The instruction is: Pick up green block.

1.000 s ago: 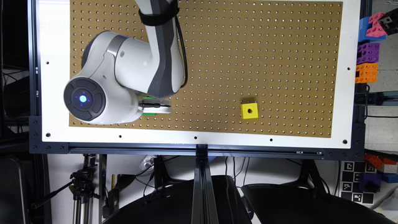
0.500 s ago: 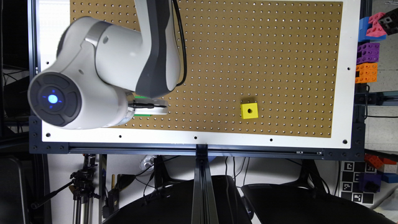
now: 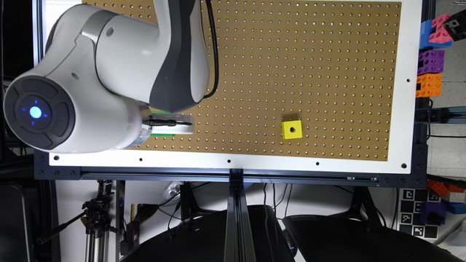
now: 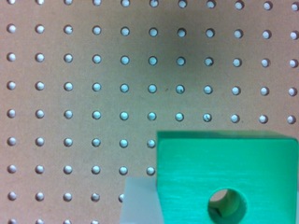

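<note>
1. Near the pegboard's (image 3: 327, 54) front edge, toward the exterior view's left, my gripper (image 3: 171, 124) is raised well above the board under the big white bulk of my arm (image 3: 120, 76). Slivers of green peek out just above and below its white end there; that is the green block (image 4: 226, 179).

2. In the wrist view the block looms very close, its face with the round hole turned to the camera. A pale finger (image 4: 140, 203) lies touching one side of it. The other side of the block runs to the picture's edge, but I am clenched on it.

3. My judgement of the step: the grasp is done and the lift is well under way. The block is off the board.

4. The next move, as I judge it, calls only for keeping the firm squeeze on both flanks and holding or finishing the straight rise.

5. Other things: a yellow block (image 3: 291, 129) with its own hole rests well apart, toward the exterior view's right. Coloured bricks (image 3: 431, 69) are stacked beyond the board's white rim (image 3: 255, 160), far off.

6. Nothing stands in my way above the block. The risk I foresee is a slip if the grip is off-centre.
</note>
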Controlling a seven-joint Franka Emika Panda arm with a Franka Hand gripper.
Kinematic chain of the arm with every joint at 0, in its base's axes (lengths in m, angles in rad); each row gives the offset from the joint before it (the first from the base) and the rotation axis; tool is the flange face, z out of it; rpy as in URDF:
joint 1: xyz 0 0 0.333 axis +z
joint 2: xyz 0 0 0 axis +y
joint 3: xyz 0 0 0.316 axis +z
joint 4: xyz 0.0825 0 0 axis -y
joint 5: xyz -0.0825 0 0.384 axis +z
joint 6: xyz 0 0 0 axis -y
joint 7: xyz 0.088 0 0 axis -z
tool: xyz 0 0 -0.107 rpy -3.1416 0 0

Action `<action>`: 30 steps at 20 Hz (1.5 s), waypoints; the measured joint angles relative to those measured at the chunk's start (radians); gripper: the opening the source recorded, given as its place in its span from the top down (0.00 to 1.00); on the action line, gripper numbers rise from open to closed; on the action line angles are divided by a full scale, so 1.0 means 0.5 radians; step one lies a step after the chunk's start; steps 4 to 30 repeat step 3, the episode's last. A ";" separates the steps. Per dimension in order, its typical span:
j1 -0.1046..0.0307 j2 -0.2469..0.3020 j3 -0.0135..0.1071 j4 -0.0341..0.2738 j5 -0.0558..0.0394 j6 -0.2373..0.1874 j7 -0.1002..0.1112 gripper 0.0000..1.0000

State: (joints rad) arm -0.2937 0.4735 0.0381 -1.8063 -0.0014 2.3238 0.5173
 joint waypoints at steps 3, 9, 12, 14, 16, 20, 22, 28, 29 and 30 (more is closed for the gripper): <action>0.000 -0.006 0.000 0.000 0.000 -0.002 0.000 1.00; 0.000 -0.006 0.000 0.000 0.000 -0.002 0.000 1.00; 0.000 -0.006 0.000 0.000 0.000 -0.002 0.000 1.00; 0.000 -0.006 0.000 0.000 0.000 -0.002 0.000 1.00; 0.000 -0.006 0.000 0.000 0.000 -0.002 0.000 1.00; 0.000 -0.006 0.000 0.000 0.000 -0.002 0.000 1.00; 0.000 -0.006 0.000 0.000 0.000 -0.002 0.000 1.00; 0.000 -0.006 0.000 0.000 0.000 -0.002 0.000 1.00; 0.000 -0.006 0.000 0.000 0.000 -0.002 0.000 1.00; 0.000 -0.006 0.000 0.000 0.000 -0.002 0.000 1.00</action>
